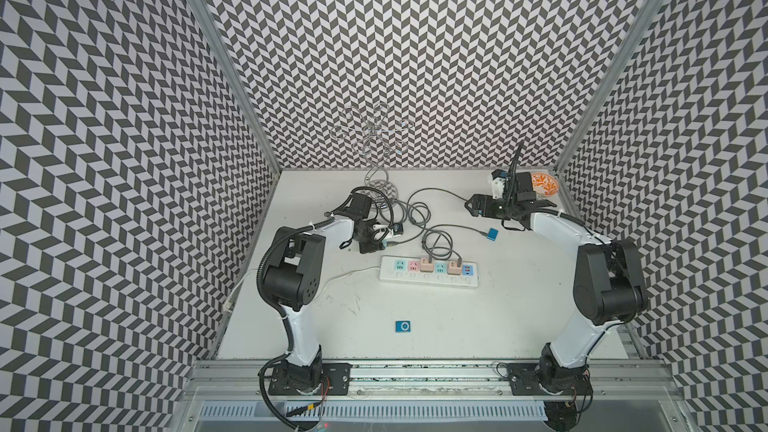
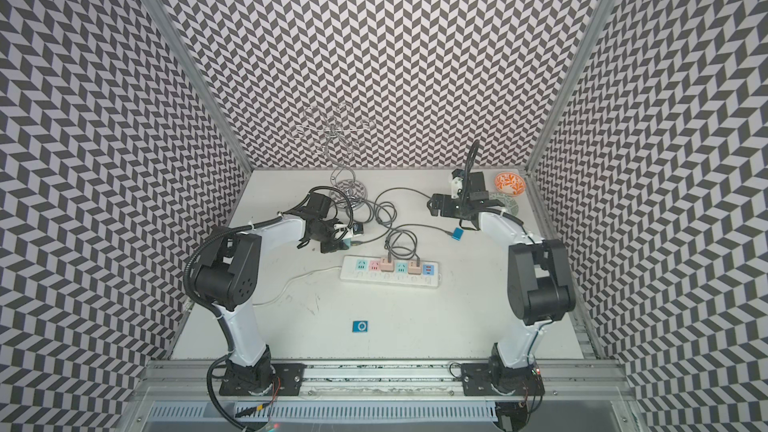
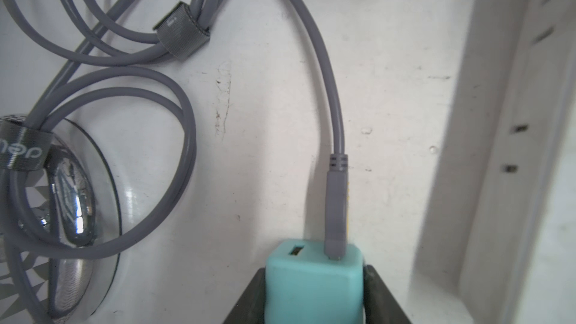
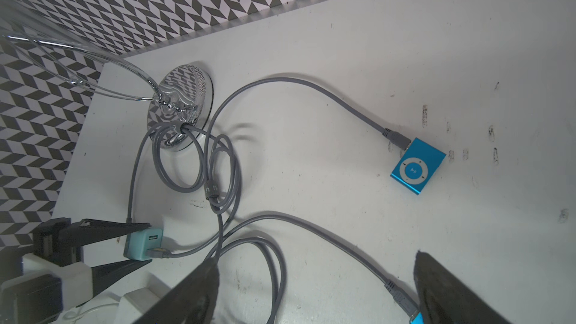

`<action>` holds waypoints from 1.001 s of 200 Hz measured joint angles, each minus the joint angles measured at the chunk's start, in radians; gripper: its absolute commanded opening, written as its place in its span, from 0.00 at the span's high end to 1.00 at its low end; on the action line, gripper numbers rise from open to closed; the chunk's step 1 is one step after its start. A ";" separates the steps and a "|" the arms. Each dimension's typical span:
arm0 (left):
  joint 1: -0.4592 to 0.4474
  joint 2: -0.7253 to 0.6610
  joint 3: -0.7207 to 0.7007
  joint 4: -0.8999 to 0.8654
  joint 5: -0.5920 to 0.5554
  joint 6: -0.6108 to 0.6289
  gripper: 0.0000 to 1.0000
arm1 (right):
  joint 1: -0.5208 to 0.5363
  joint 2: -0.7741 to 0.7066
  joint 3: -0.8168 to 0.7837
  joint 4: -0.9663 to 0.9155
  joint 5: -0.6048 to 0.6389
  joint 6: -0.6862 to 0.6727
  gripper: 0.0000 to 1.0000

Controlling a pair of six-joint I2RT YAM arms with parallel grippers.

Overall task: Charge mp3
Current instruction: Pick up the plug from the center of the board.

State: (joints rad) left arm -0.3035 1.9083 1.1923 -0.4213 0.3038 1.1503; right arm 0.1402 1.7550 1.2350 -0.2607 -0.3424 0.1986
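Roughly halfway, guessing. Got mp3 (image 4: 417,166) cabled, lying mid-right in the right wrist view. Left gripper (image 3: 314,272) clamped on charger (image 3: 308,294), not plugged into strip (image 1: 428,282) yet. Right gripper (image 4: 317,257) wide, empty.

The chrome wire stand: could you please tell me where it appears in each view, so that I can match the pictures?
Top view: chrome stand at the far edge of the table, left of centre.
Top view: the stand in the same place.
Left wrist: only its round base, under a strapped loop.
Right wrist: base and curved stem.
Shared landmark: the grey cable, looped against the base.
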 measured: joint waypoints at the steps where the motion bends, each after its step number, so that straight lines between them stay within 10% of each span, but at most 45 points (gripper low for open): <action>1: 0.000 0.000 0.000 0.000 0.000 0.000 0.65 | 0.000 0.000 0.000 0.000 0.000 0.000 0.06; 71: 0.009 -0.165 -0.163 0.105 0.061 -0.106 0.78 | 0.000 -0.002 0.000 -0.002 -0.061 0.009 0.12; 200: 0.026 -0.568 -0.483 0.912 0.063 -0.597 0.77 | 0.089 -0.118 0.235 -0.079 -0.332 -0.027 0.19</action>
State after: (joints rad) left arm -0.2775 1.3403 0.7090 0.4908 0.3672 0.5537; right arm 0.2295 1.6367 1.4700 -0.3393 -0.6743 0.1715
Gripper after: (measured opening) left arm 0.446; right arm 0.816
